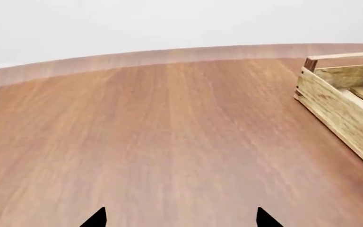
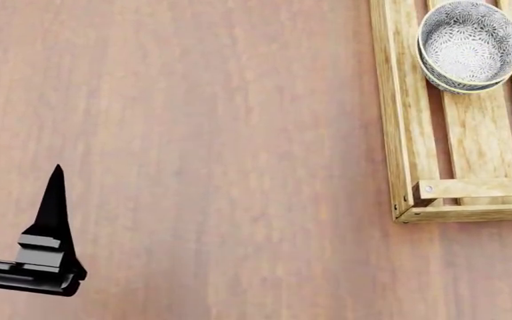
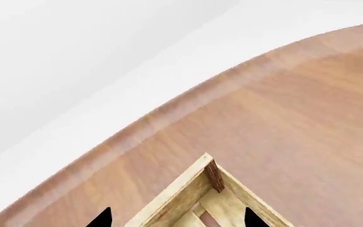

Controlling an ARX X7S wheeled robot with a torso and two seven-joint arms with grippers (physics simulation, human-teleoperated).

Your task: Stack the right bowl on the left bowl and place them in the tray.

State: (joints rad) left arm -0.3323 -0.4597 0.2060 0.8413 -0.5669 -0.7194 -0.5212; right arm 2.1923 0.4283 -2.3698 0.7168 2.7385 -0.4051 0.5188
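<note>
the two patterned bowls [image 2: 469, 45] sit nested, one inside the other, on the slats of the tray [image 2: 403, 133], toward its far end, so the task looks finished. the tray's long axis runs away from the robot, well to the right of the left gripper [image 2: 53, 220]. the right gripper [image 3: 176, 220] hovers over a tray corner, nearer the bowls. both grippers' fingers stand apart, holding nothing. no writing or labels are visible.

Bare table [image 2: 221, 133] lies left of the tray [image 2: 405, 133]; stacked bowls [image 2: 469, 43] fill its far end.
</note>
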